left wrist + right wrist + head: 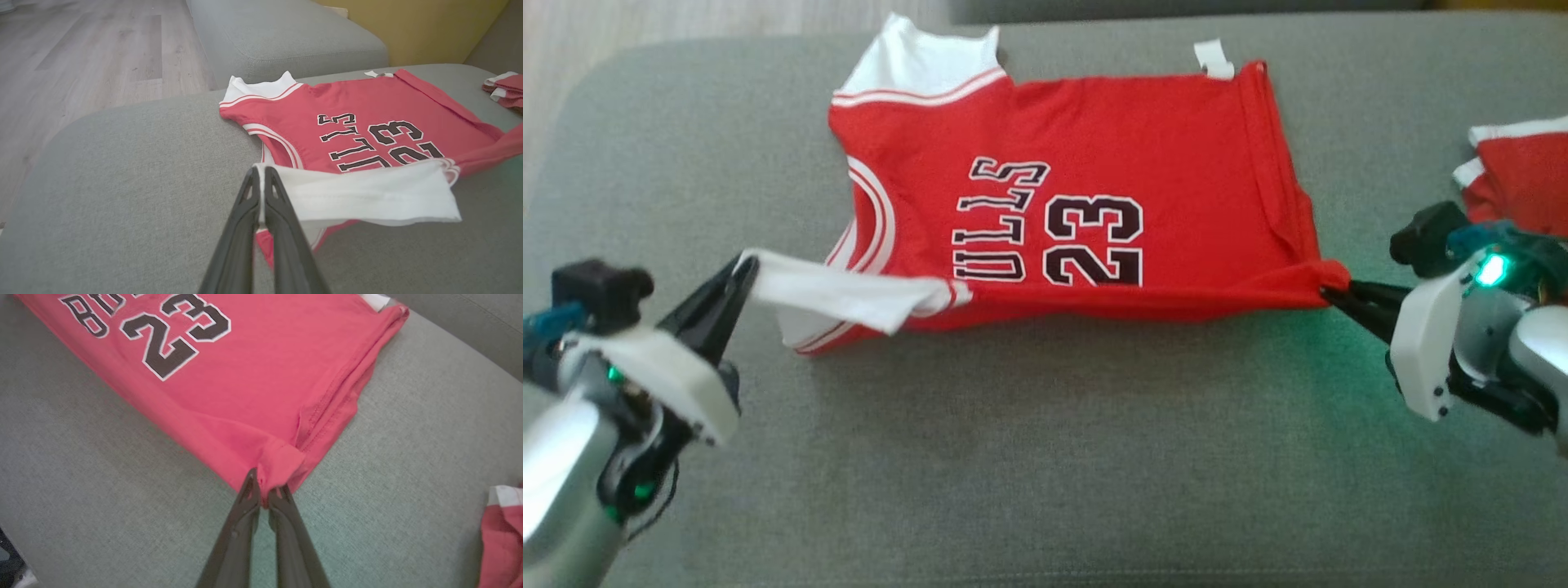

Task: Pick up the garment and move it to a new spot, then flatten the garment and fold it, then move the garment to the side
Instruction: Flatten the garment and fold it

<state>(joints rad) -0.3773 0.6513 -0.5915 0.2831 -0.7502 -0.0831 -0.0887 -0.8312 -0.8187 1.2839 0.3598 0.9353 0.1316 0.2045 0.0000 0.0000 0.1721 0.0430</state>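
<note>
pinching white strap [833,290] of red jersey [1176,147], left gripper [747,268], right gripper [1327,290] clamped on its hem corner [1315,273], grey sofa [1045,457] beneath

I read this as home, living room. Work surface: grey upholstered sofa cushion [1045,457], woven fabric, rounded corners. Second grey cushion [286,36] just beyond it. Pale wood-plank floor [102,61] alongside. Mustard-yellow wall [416,24] behind.

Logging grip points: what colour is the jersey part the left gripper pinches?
White; the jersey strap shows best in the left wrist view.
</note>
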